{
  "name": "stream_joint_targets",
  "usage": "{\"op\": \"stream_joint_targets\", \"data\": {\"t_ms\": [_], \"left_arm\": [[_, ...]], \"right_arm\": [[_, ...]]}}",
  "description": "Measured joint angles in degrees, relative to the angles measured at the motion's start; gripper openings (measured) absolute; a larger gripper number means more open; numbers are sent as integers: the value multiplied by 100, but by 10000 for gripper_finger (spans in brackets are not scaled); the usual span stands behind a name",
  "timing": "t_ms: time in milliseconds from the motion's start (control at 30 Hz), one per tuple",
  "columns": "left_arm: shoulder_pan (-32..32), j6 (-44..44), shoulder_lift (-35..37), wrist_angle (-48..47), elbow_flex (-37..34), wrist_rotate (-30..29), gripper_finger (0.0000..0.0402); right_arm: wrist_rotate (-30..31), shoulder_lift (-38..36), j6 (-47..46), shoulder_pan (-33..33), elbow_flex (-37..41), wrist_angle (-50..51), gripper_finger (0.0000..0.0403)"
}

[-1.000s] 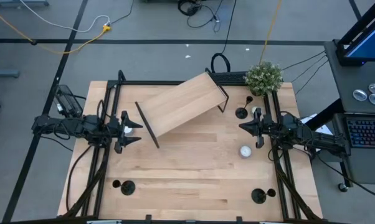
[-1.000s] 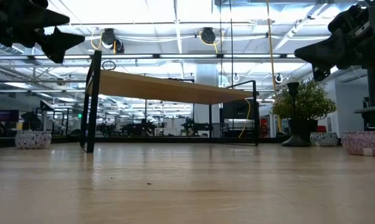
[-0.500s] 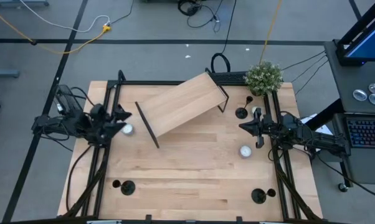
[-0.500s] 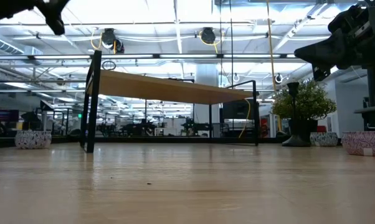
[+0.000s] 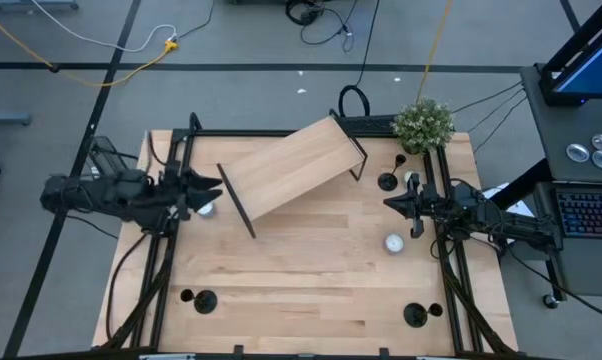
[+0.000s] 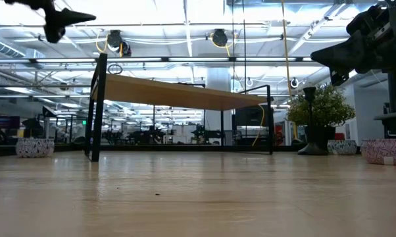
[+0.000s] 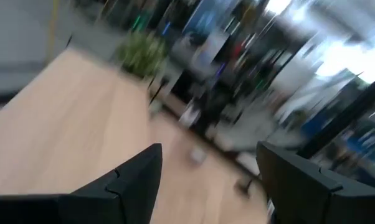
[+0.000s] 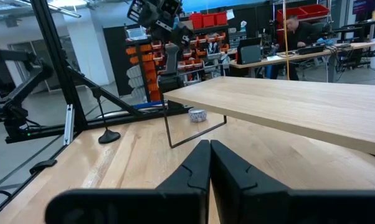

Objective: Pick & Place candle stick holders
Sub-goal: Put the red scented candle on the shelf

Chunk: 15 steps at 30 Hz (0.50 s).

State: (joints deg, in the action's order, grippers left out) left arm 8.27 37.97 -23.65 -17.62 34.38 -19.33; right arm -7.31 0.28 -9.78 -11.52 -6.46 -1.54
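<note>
Three black candle stick holders stand on their disc bases on the wooden table: one at the far right [image 5: 388, 182], one at the near left [image 5: 203, 299], one at the near right [image 5: 414, 315]. The far right one also shows in the low view [image 6: 310, 122] before the plant. The right wrist view shows another holder [image 8: 108, 135]. My left gripper [image 5: 213, 187] hovers open and empty above the table's left side, by a tealight [image 5: 205, 208]; its fingers stand wide apart in the left wrist view [image 7: 209, 180]. My right gripper [image 5: 389, 204] hovers shut and empty [image 8: 209, 158] at the right.
A low wooden shelf on black wire legs [image 5: 291, 172] stands slantwise at the table's far middle. A potted plant [image 5: 423, 124] is at the far right corner. A second tealight [image 5: 393, 242] lies near my right gripper. Black frame rails run along both table sides.
My left gripper has risen and swung a little toward the table's far edge, turning as it went, and the tealight below it now shows beside it. It stays open. The right arm has kept still.
</note>
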Motion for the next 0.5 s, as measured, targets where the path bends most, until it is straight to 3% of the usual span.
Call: {"op": "stream_joint_targets", "data": {"t_ms": [300, 500], "left_arm": [[2, 1300, -1487, -4561, 2490, 307, 267], [0, 2720, -1936, -6655, 2986, 107, 267]], "right_arm": [[2, -1, 39, -1, -2, 0, 4], [2, -1, 39, 1, 0, 0, 4]]}}
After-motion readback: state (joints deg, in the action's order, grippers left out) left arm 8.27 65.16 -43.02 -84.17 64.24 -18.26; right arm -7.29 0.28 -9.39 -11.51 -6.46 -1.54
